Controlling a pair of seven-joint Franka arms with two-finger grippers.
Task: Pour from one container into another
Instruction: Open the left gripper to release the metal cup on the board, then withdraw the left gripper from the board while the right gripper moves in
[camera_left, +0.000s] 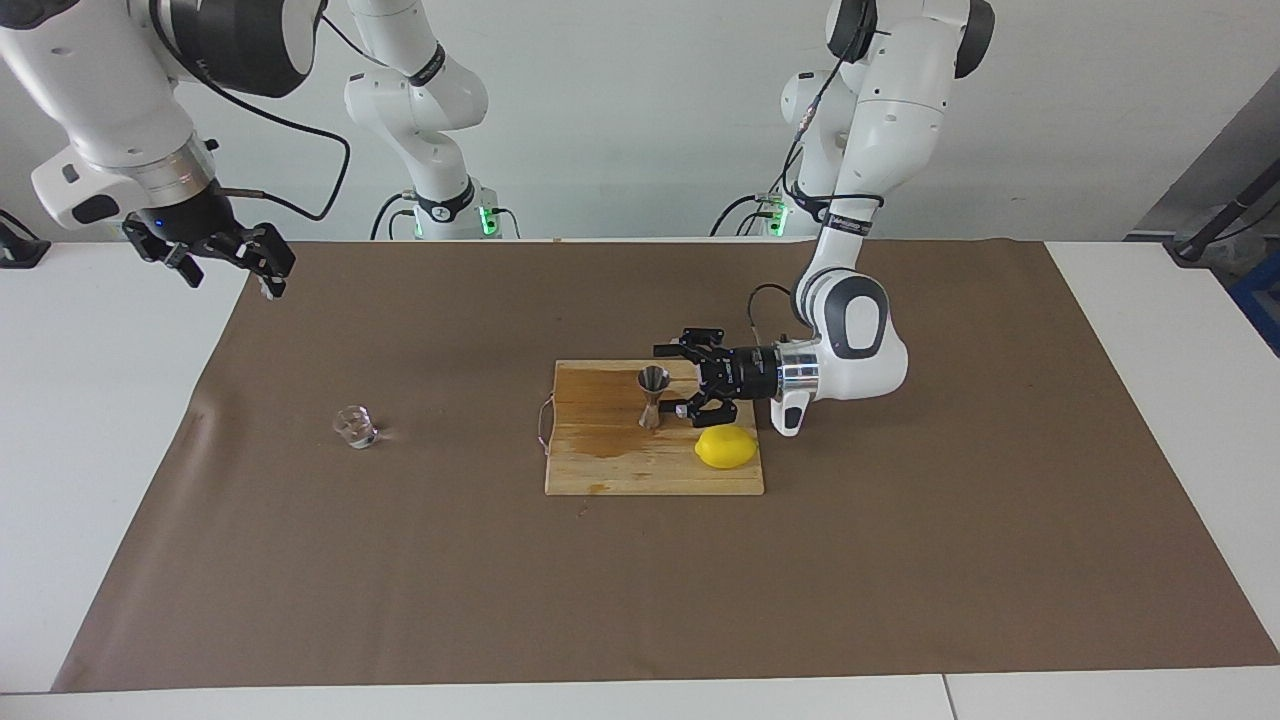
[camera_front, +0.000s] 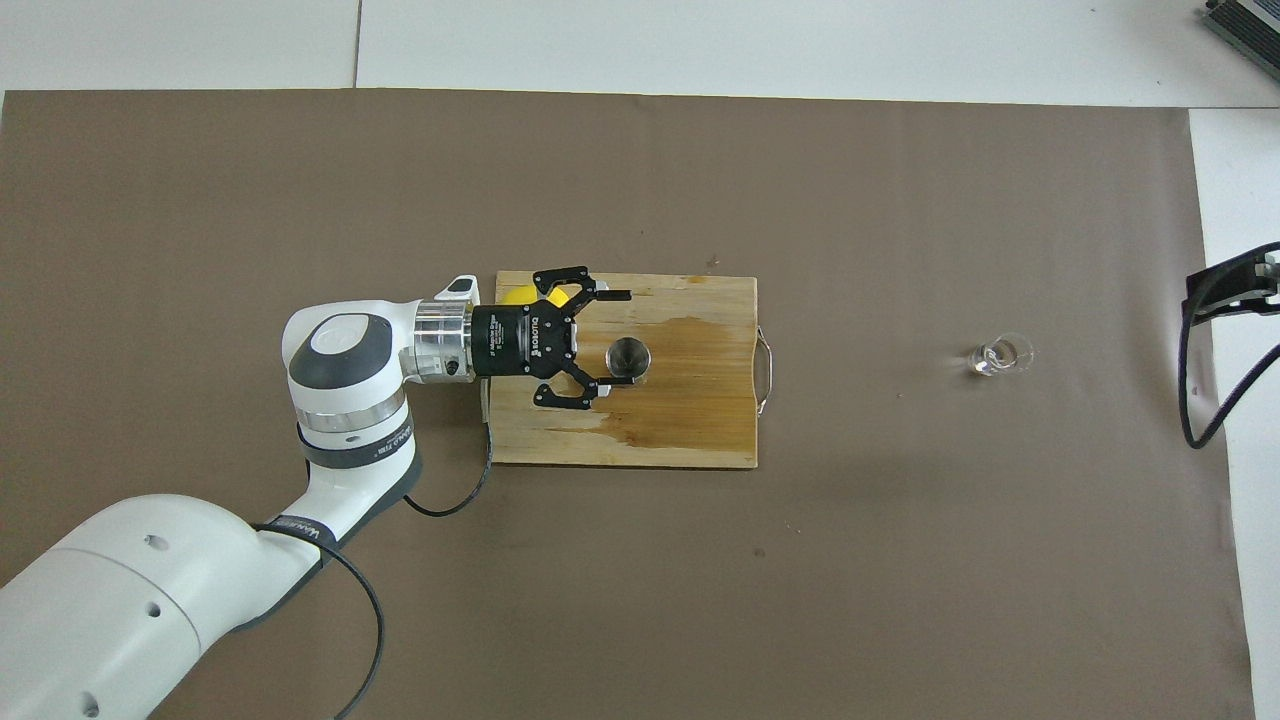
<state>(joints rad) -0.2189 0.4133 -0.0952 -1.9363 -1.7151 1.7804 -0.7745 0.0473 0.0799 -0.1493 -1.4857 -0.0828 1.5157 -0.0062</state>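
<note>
Jigger is standing upright on the cutting board, mouth up, with the lemon a bit farther from the robots on the same board. The left gripper comes in sideways, low over the board, fingers spread wide. One fingertip sits beside the jigger, the other sticks out past the lemon's end, so the jigger looks to be at the mouth of the fingers but not squeezed by anything. I can't say for sure whether a fingertip is touching it.

The glass cup is well apart from all that, sitting on the brown mat toward the right arm's end of the table. The right gripper hangs up in the air over the mat's edge, fingers apart, holding nothing, just waiting.

What worries me:
- The jigger is narrow-waisted and shiny, so a close that's off-centre could tip it or squirt it out sideways.
- The board has a big wet-looking stain around the jigger, so it may skid instead of staying put.
- The lemon is close to the gripper's wrist, and a sloppy swing could roll it.
- The cup is tiny and clear, and far from the jigger, so whichever one gets carried over, the pour needs careful aim or it ends up on the mat.
</note>
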